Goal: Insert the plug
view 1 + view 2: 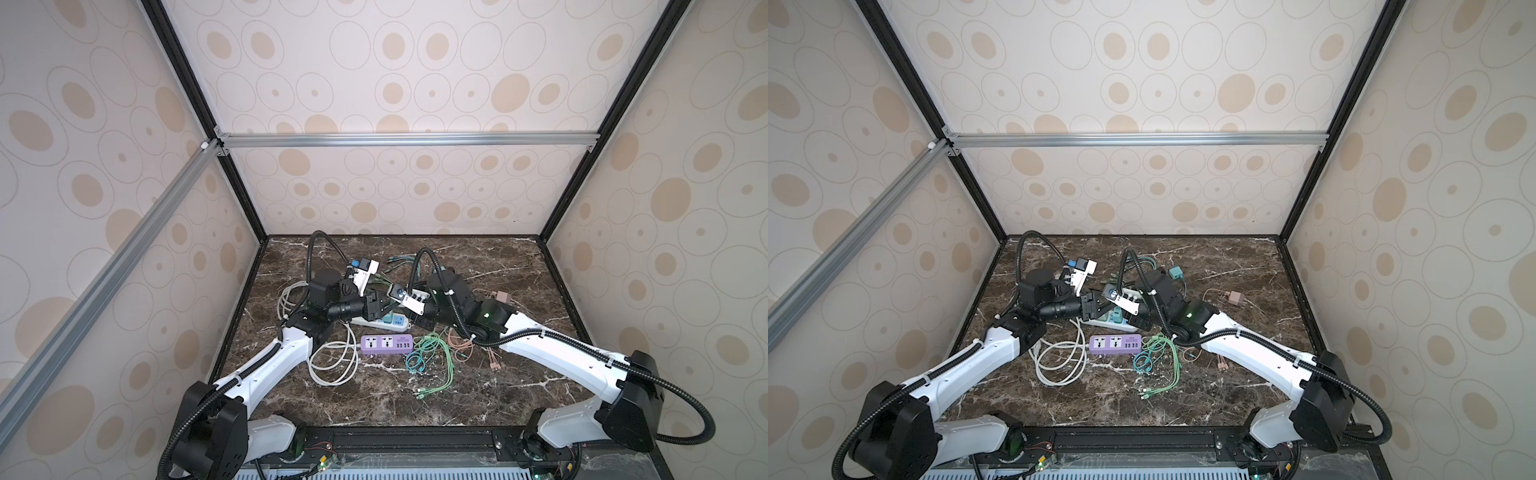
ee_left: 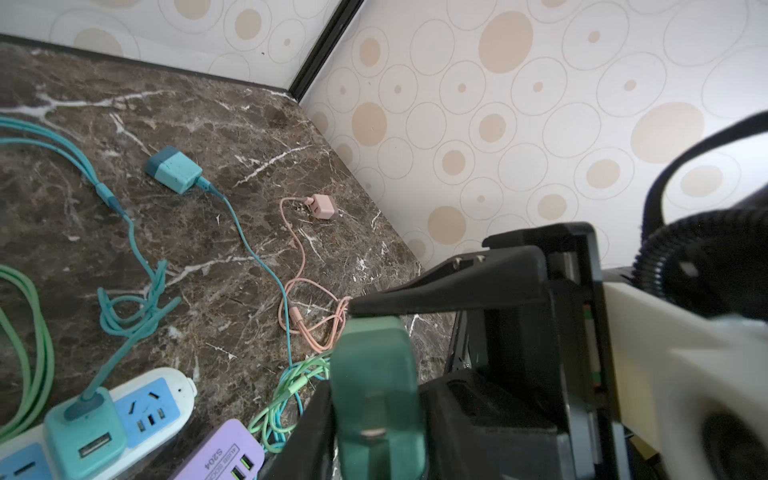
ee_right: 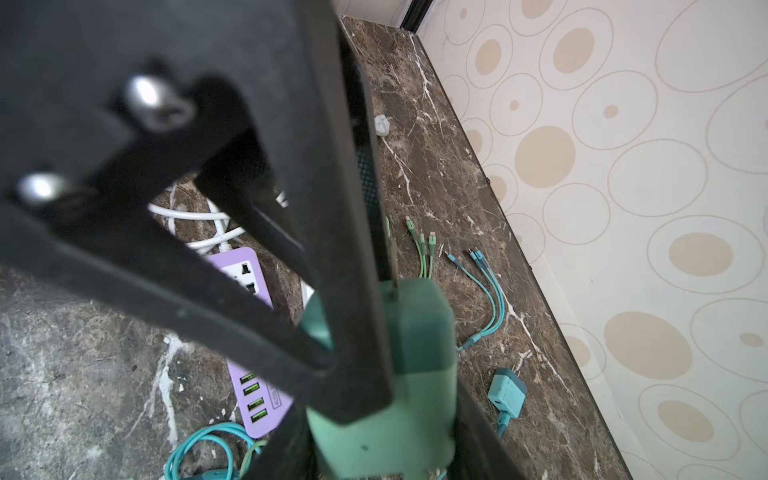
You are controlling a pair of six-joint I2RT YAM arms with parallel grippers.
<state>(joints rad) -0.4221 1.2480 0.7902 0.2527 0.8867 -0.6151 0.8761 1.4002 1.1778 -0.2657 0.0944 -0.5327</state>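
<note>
Marble tabletop (image 2: 232,124); purple strip (image 2: 216,457) reads "S204"; left pincer (image 2: 338,349) and right pincer (image 3: 378,424) both clamp the green plug (image 2: 374,374).

The dark marble counter (image 1: 498,395) carries a white power strip (image 1: 365,321) at its middle, a purple power strip (image 1: 386,344) just nearer, coiled white cable (image 1: 332,368) to the left, tangled green cables (image 1: 436,353) to the right, a teal charger (image 1: 1176,272) and a pink charger (image 1: 504,297) farther right.

white links (image 1: 274,365), black joints (image 1: 216,432), ribbed cables (image 2: 665,257)
</note>
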